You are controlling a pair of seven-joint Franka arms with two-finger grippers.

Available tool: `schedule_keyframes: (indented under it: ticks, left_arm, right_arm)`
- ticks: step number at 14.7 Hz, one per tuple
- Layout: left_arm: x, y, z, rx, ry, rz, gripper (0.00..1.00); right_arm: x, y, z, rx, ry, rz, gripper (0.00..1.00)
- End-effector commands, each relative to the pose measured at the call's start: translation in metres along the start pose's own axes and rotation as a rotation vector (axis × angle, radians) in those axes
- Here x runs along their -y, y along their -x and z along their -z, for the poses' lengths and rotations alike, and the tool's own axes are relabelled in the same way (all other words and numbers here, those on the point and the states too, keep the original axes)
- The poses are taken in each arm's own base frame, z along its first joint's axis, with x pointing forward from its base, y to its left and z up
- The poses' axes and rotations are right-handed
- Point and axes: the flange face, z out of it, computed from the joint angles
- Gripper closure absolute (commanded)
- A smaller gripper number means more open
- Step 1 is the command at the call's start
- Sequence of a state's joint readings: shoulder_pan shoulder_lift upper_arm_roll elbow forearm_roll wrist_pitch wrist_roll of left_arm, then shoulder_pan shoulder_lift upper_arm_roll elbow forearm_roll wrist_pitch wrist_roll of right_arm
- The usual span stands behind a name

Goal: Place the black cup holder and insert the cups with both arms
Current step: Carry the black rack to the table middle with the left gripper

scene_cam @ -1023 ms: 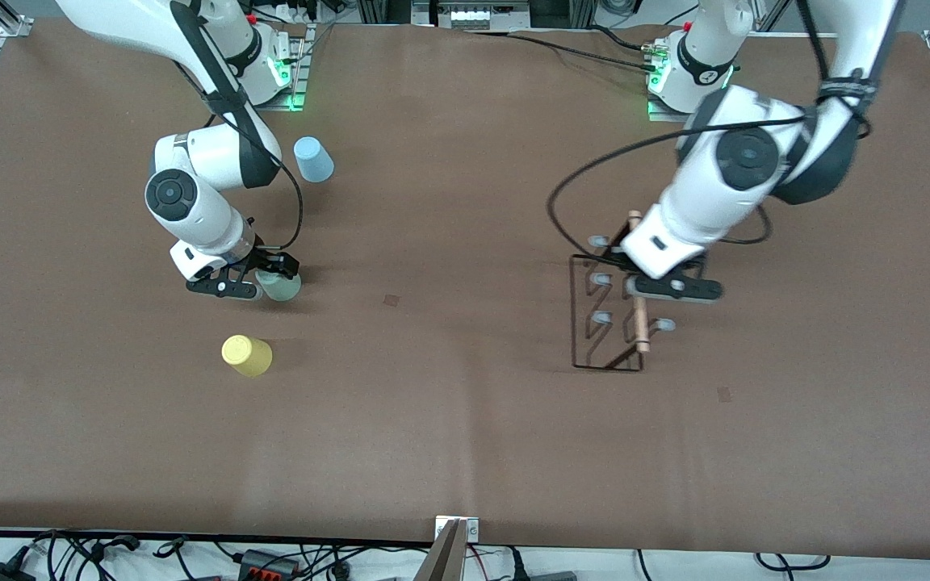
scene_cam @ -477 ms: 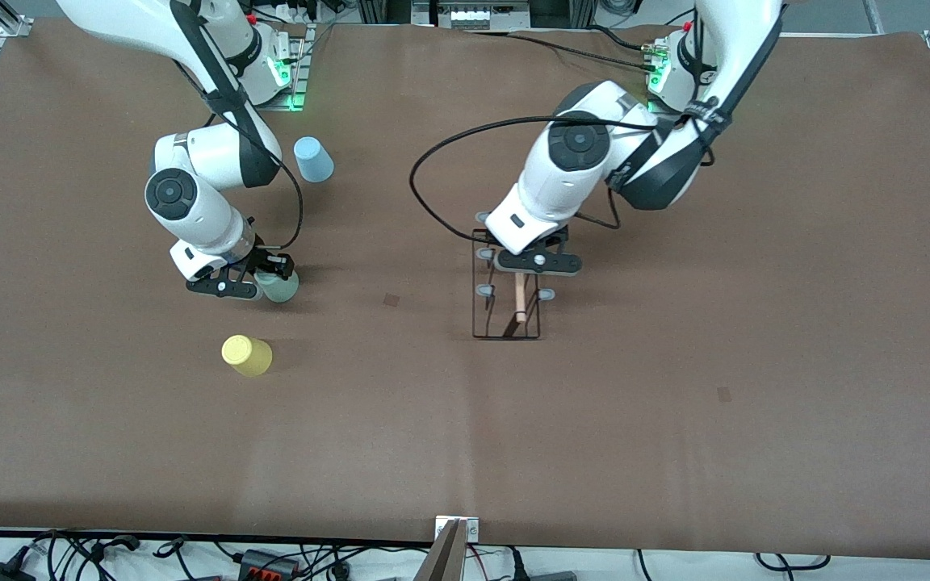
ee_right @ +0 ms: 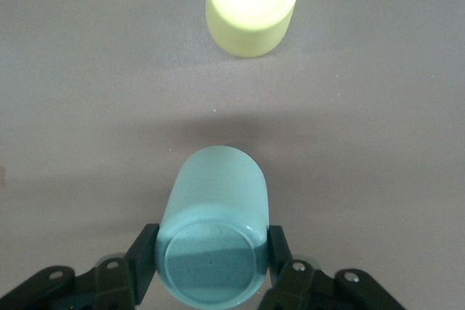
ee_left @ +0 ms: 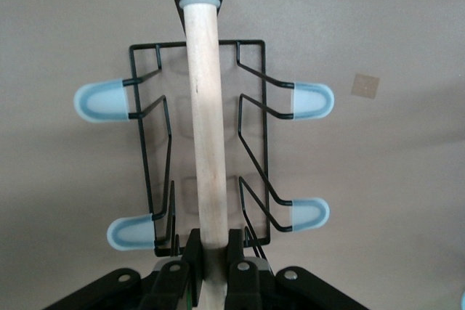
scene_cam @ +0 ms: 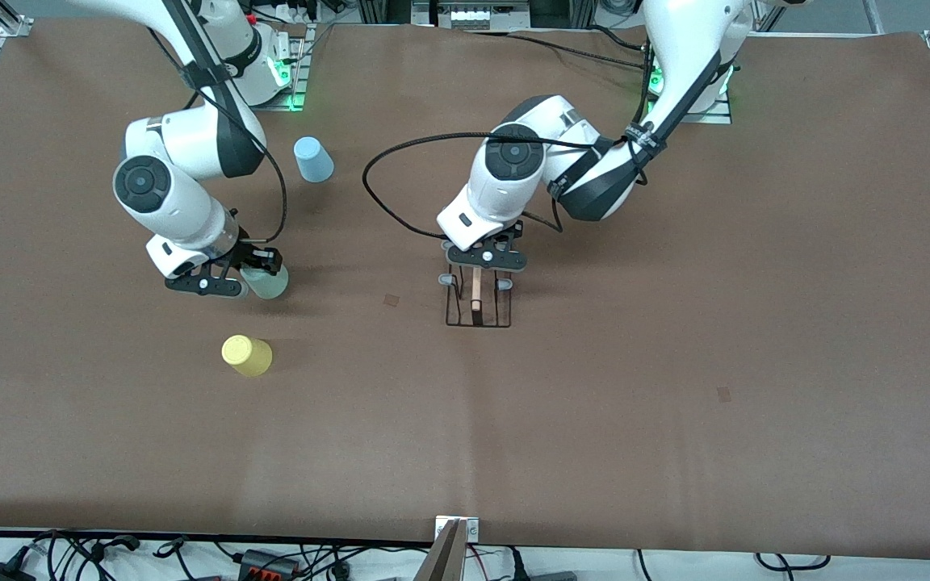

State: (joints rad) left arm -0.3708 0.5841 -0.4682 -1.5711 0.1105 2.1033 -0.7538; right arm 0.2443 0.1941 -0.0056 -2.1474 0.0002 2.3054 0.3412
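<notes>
My left gripper (scene_cam: 483, 260) is shut on the wooden rod handle (ee_left: 207, 143) of the black cup holder (scene_cam: 477, 305) and holds it upright at the table's middle; its light blue-tipped pegs (ee_left: 309, 99) stick out on both sides. I cannot tell whether its base touches the table. My right gripper (scene_cam: 240, 278) is shut on the mint green cup (scene_cam: 266, 282), gripped across its closed end (ee_right: 211, 270), well above the table. The yellow cup (scene_cam: 247, 355) stands mouth down nearer the front camera; it also shows in the right wrist view (ee_right: 252, 5). The light blue cup (scene_cam: 313, 159) stands near the right arm's base.
The brown table cover (scene_cam: 675, 363) has small dark patches, one (scene_cam: 391, 300) beside the cup holder and one (scene_cam: 724, 394) toward the left arm's end. Cables and plugs (scene_cam: 255, 558) lie along the front edge.
My left gripper has carried the cup holder from the left arm's end of the table to the middle. My right gripper with the mint green cup has shifted slightly toward the right arm's end.
</notes>
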Motion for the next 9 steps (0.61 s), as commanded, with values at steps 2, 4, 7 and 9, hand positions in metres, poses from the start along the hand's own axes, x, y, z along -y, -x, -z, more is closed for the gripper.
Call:
schedule_keyframes:
  ticks: [2, 4, 7, 9]
  left_arm:
    - [0.002, -0.01, 0.007, -0.071, -0.069, -0.053, 0.0]
    - [0.006, -0.013, 0.013, -0.095, -0.093, -0.067, 0.0]
    - [0.026, -0.025, 0.045, -0.13, -0.091, -0.03, 0.0]
    - [0.045, -0.029, 0.071, -0.128, -0.112, 0.004, 0.0]
  right_arm:
    - [-0.007, -0.001, 0.003, 0.005, 0.001, 0.014, 0.71]
    - [-0.006, -0.002, 0.006, 0.0, -0.001, 0.015, 0.71]
    - [-0.001, -0.003, 0.029, -0.027, -0.018, 0.009, 0.71]
    - [0.019, 0.013, 0.053, 0.006, -0.021, -0.034, 0.71]
